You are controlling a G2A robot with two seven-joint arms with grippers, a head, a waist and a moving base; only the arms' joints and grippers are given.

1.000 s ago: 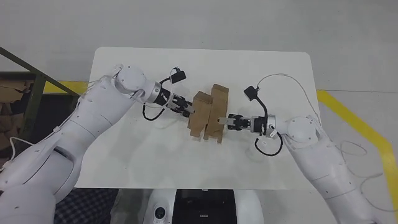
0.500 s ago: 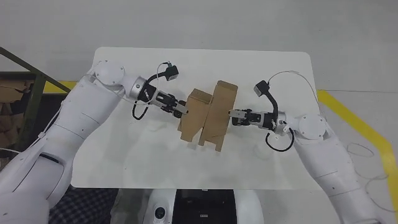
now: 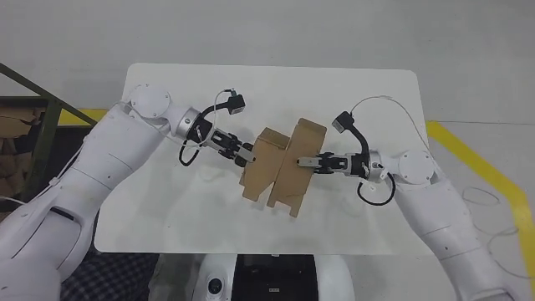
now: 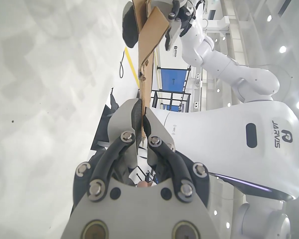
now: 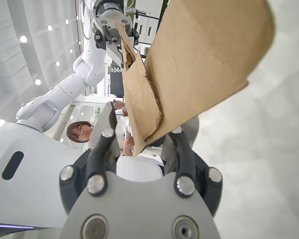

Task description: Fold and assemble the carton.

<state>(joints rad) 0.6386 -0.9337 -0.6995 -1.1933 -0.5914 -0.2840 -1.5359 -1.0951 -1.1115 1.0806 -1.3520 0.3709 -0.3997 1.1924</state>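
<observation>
**Q:** Where is the carton, and what has hold of it?

**A:** The carton (image 3: 280, 167) is a half-folded brown cardboard shape over the middle of the desk (image 3: 167, 209). It appears to be lifted off the surface. My left gripper (image 4: 142, 111) is clamped on the thin left edge, with both pads pressed together on the cardboard. My right gripper (image 5: 144, 118) is at the right side with its fingers apart. A folded corner of the carton sits between them, closer to one finger. I cannot tell whether that finger touches it.

**Q:** What could go wrong from here?

**A:** As I judge it, the whole carton hangs from the left pinch alone. That grip is on a ragged, narrow edge, so the carton could swing, twist or slide out. If it sags, the corner may leave the gap in my right gripper, and closing would then catch nothing. Closing too early could instead crush the fold or pinch two layers together, which would block the panels from opening. Pulling my two arms apart too hard could tear the worn edge on the left.
</observation>
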